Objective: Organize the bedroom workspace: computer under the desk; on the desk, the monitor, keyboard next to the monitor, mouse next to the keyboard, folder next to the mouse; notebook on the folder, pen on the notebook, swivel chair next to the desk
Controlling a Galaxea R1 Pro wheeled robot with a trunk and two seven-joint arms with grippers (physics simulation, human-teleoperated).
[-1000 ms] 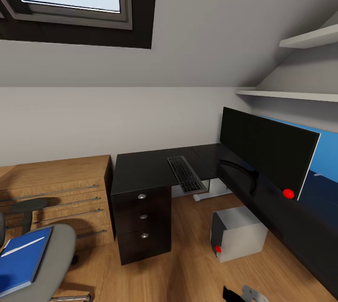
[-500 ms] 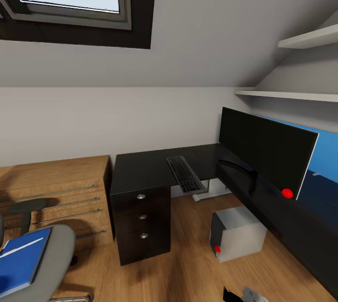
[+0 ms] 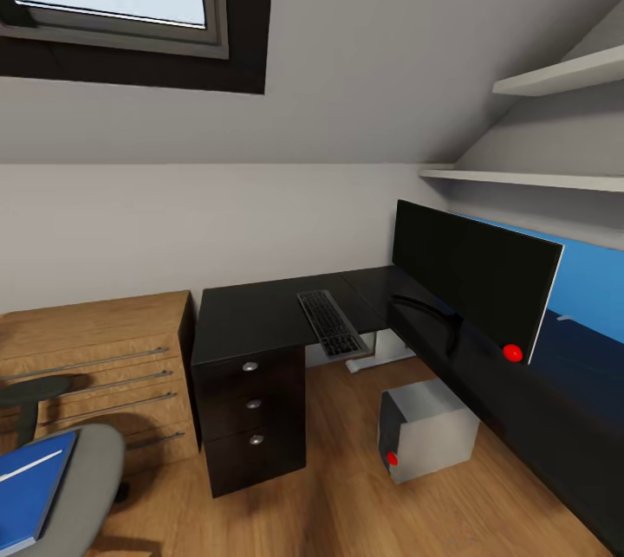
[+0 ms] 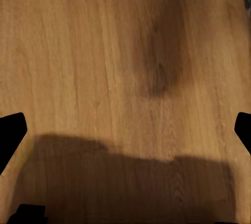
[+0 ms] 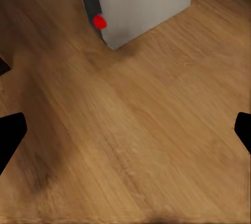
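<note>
Two end effectors, neither carrying anything: left end effector (image 4: 125,125) and right end effector (image 5: 125,130) both spread wide, dark fingertips at opposite margins of each wrist view, light wood plank floor (image 4: 104,51) below them.

Change noted: the whole head view has slid sideways against the picture a second ago; the camera has turned, the furniture has not moved. The blue folder and chair now sit closer to the picture's edge.

Items as placed:
- Large L-shaped black-topped bench (image 3: 251,314) with dark three-drawer unit.
- Wide thin black monitor (image 3: 472,280), standing on the bench.
- Slim black-keyed keyboard (image 3: 328,323), on the bench, near the monitor, one end overhanging the edge.
- Small light grey tower computer (image 3: 426,431), on the floor beneath the bench; also close ahead of the right wrist camera.
- Flat bright blue folder (image 3: 24,492), lying on the grey upholstered swivel chair (image 3: 82,479), well apart from the bench.

Judgement: folder transfer and chair positioning remain outstanding.
</note>
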